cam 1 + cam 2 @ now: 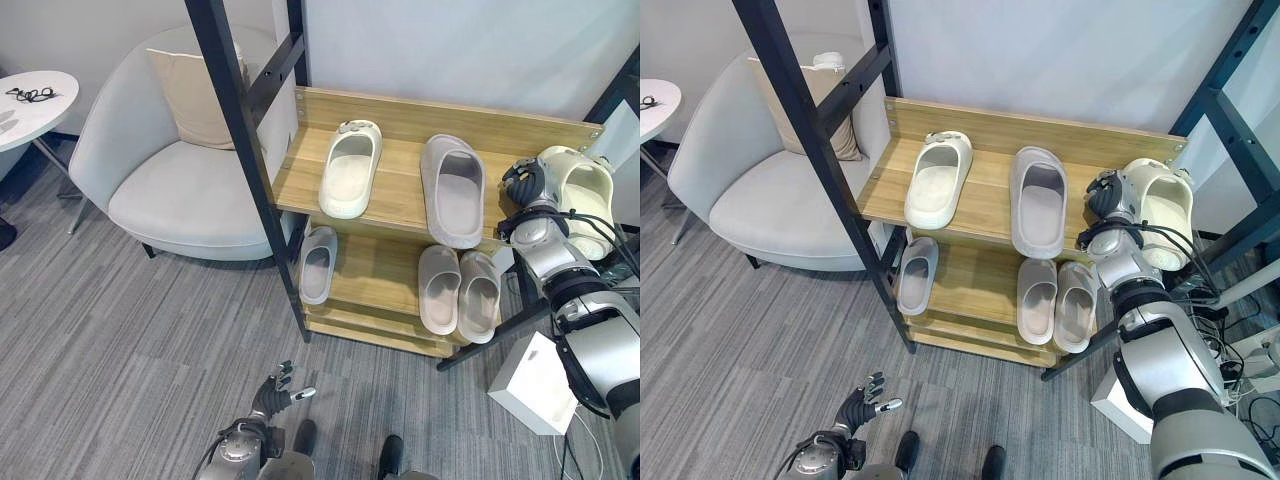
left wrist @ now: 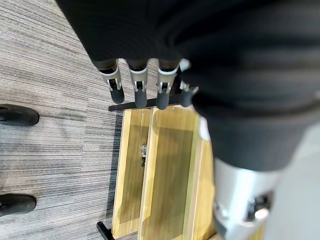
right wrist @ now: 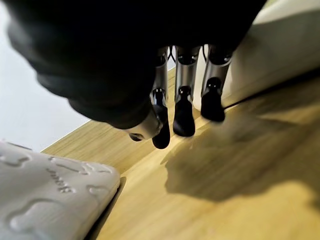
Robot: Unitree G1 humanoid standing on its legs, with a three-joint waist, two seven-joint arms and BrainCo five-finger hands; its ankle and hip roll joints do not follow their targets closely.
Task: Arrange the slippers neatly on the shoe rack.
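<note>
Nearest you, your left hand hangs low over the carpet in front of the rack, fingers straight and loose, holding nothing

On the rack's lower shelf, a grey slipper lies alone at the left end and a grey pair sits side by side toward the right end

On the top shelf, a cream slipper lies left of centre and a large grey slipper right of centre, both pointing front to back. The cream slipper's mate sits at the right end, overhanging the shelf's right edge, so it looks like the one to square up

Your right hand is at that right end, between the large grey slipper and the mate. In its wrist view the fingers point down at the bare wood, curled and empty, with the mate's pale side wall just behind the tips, very close; whether they touch it you cannot tell

Expect these to be light moulded foam: springy, not fragile, a bit slick on wood, so they will skid if nudged. Take the mate by its strap arch or pinch its side wall, rather than pushing at the sole
</note>
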